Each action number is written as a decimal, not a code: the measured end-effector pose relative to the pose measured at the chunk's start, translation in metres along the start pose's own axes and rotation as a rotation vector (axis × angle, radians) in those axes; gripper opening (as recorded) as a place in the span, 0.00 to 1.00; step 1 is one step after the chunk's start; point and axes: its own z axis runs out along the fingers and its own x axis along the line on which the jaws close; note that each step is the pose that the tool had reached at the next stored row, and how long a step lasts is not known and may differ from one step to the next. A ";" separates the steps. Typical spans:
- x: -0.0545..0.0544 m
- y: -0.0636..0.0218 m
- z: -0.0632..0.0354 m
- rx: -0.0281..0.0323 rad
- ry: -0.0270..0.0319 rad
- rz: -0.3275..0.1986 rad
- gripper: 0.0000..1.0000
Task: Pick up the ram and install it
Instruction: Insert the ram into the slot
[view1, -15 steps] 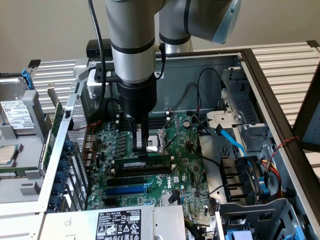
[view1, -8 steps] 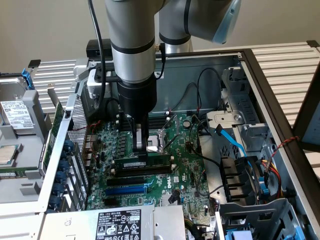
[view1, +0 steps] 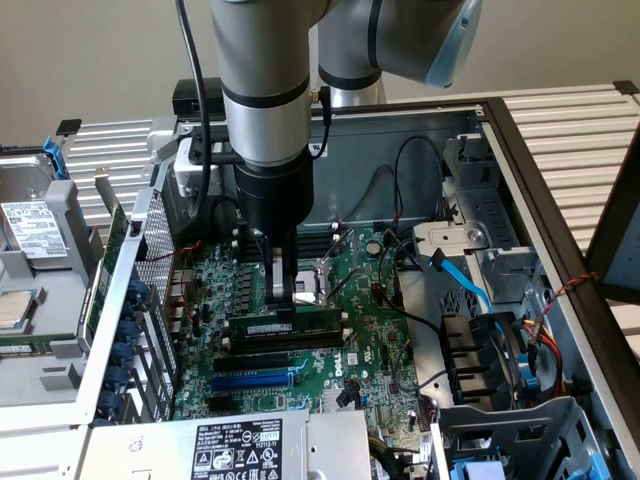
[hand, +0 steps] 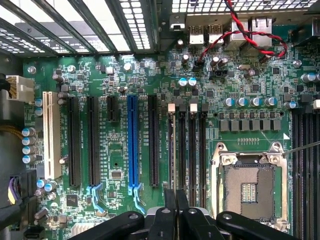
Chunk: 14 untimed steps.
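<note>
Where the open computer case (view1: 400, 125) holds its green motherboard (view1: 375, 345), the gripper (view1: 284, 296) reaches down with its fingers drawn narrow, pinching the top edge of the ram (view1: 300, 328). That stick stands upright along the black memory slots (hand: 192, 150) near the board's middle, between the CPU socket (view1: 318, 278) and the blue expansion slot (view1: 250, 380); whether it sits fully in a slot cannot be told.
</note>
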 end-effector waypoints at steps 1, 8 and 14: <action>0.000 0.0000 0.0000 -0.0002 -0.0003 0.001 0.12; 0.000 0.0000 0.0004 -0.0038 -0.0055 0.004 0.12; 0.000 0.0000 0.0004 -0.0049 -0.0091 0.004 0.12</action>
